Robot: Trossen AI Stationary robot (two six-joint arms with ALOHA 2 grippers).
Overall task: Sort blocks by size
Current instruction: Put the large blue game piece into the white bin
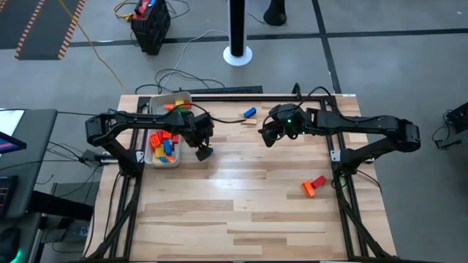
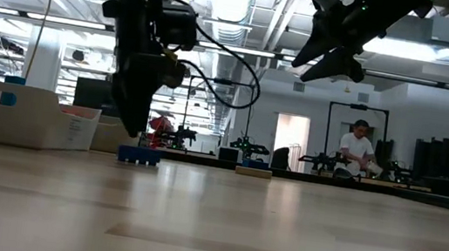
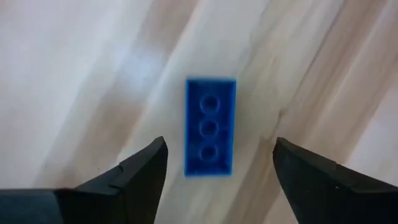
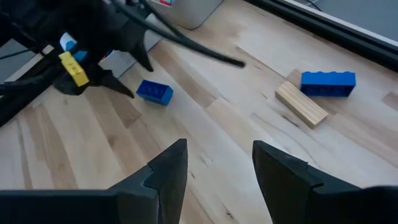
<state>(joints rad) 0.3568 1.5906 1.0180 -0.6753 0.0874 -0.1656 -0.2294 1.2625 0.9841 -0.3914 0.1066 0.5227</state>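
Directly beneath the left claw (image 3: 214, 165) lies a blue brick (image 3: 210, 127), flat on the wooden surface (image 1: 241, 197) with its hollow underside up; its long axis runs in line with the gap between the two fingers, which stand wide apart on either side of it and hold nothing. In the high view that claw (image 1: 202, 150) sits just right of the near white tray (image 1: 162, 161), which is filled with red, orange, yellow and blue bricks (image 1: 162, 145); a second tray (image 1: 170, 101) lies beyond it at the far-left edge. The right claw (image 1: 269, 136) hangs raised above the far middle of the surface, fingers partly apart and empty. Near the far edge rest a longer blue brick (image 4: 328, 83) and, just beside it, a pale tan bar (image 4: 301, 104), set at an angle to each other. Well apart, near the right edge, lie a red brick (image 1: 318, 181) and an orange brick (image 1: 308, 189), touching. Most of the middle and near surface is bare wood.
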